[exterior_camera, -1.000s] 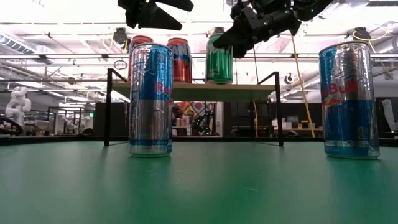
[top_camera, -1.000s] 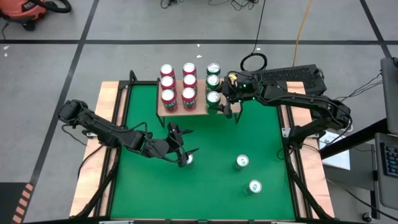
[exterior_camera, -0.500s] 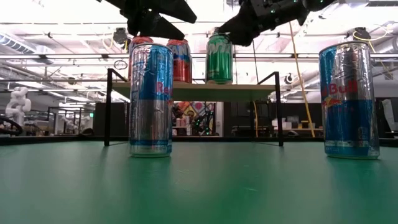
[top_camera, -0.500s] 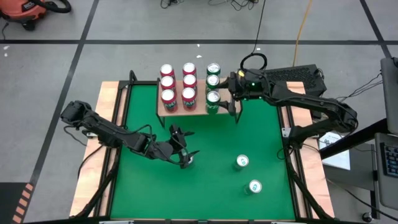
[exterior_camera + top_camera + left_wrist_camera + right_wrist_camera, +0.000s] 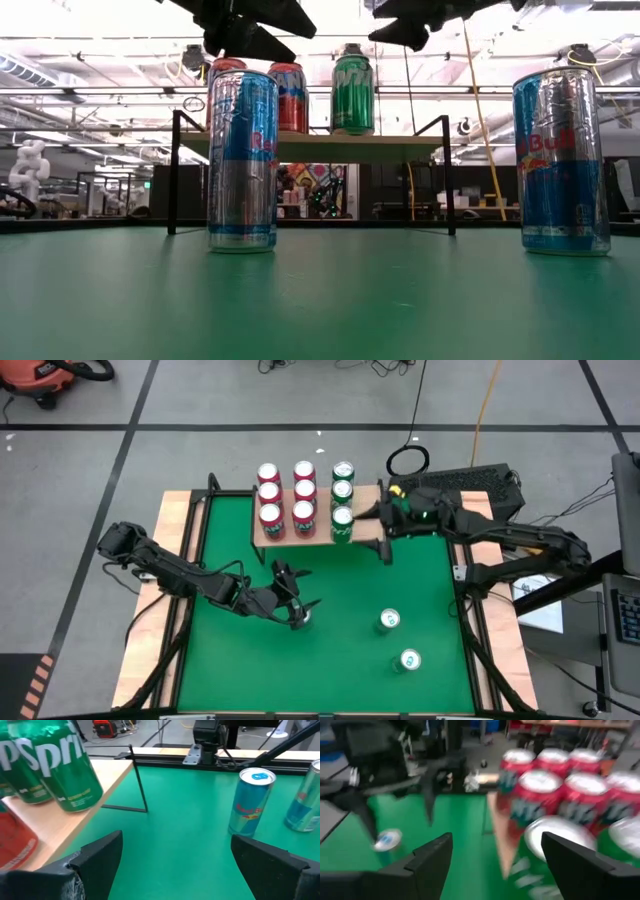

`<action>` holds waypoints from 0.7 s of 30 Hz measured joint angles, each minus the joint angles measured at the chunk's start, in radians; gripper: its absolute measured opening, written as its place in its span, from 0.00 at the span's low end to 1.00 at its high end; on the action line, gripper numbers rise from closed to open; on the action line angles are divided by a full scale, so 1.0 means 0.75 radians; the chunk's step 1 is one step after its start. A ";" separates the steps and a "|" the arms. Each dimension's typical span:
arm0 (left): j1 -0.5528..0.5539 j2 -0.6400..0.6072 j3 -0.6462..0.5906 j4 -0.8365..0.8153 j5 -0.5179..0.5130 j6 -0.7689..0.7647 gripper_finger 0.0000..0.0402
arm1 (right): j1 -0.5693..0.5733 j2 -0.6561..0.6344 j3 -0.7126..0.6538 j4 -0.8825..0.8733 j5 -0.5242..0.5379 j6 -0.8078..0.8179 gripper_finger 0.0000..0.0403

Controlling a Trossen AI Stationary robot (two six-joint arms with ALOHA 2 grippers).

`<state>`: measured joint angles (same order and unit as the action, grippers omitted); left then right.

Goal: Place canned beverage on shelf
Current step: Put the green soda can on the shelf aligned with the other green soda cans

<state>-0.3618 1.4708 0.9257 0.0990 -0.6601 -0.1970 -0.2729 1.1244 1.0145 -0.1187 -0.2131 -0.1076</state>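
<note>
Overhead, the shelf (image 5: 300, 530), a small light-wood board on thin black legs, stands at the far edge of the green tabletop (image 5: 330, 650). It carries six red cans (image 5: 288, 495) in two rows and three green cans (image 5: 342, 495) in a third row. The right pincer (image 5: 372, 525) sits just beside the nearest green can (image 5: 342, 517), off the shelf's corner, fingers spread and grasping nothing. The left pincer (image 5: 297, 610) hangs in front of the shelf, over a blue-and-silver can (image 5: 304, 617), fingers wide. Two more blue-and-silver cans (image 5: 399, 640) stand well apart from the shelf, towards the near right.

From tabletop height, a green can (image 5: 352, 95) and red cans (image 5: 288, 95) stand upright on the shelf board (image 5: 320, 145). The left pincer (image 5: 240, 25) sits just above the top of the tall blue-and-silver can (image 5: 242, 160) in front of the shelf.

Past the left wrist's fingers (image 5: 102, 855), spread wide, lie the shelf's corner with green cans (image 5: 65, 770) and a blue-and-silver can (image 5: 250, 800) farther off.

The right wrist view shows its fingers (image 5: 432, 857) apart, red and green can tops (image 5: 555, 790) close ahead, nothing between them.

My judgement: the right arm's pick of the nearest green can is the step in hand. It should move in, centre both fingers around the can's body below the rim, then clench evenly so the can does not tip.
</note>
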 joint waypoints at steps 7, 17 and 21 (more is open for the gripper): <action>0.006 0.000 0.000 -0.004 -0.053 -0.041 0.92 | 0.190 0.047 -0.168 0.117 0.279 0.036 0.63; 0.002 0.000 0.000 -0.004 -0.053 -0.042 0.92 | 0.218 0.242 -0.201 0.316 0.326 0.035 0.49; 0.002 0.000 0.000 -0.004 -0.052 -0.044 0.92 | 0.218 0.298 -0.202 0.387 0.329 0.035 0.46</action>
<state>-0.3603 1.4708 0.9257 0.0959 -0.6989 -0.2301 -0.1093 1.3477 0.8631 0.1712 0.0339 -0.0815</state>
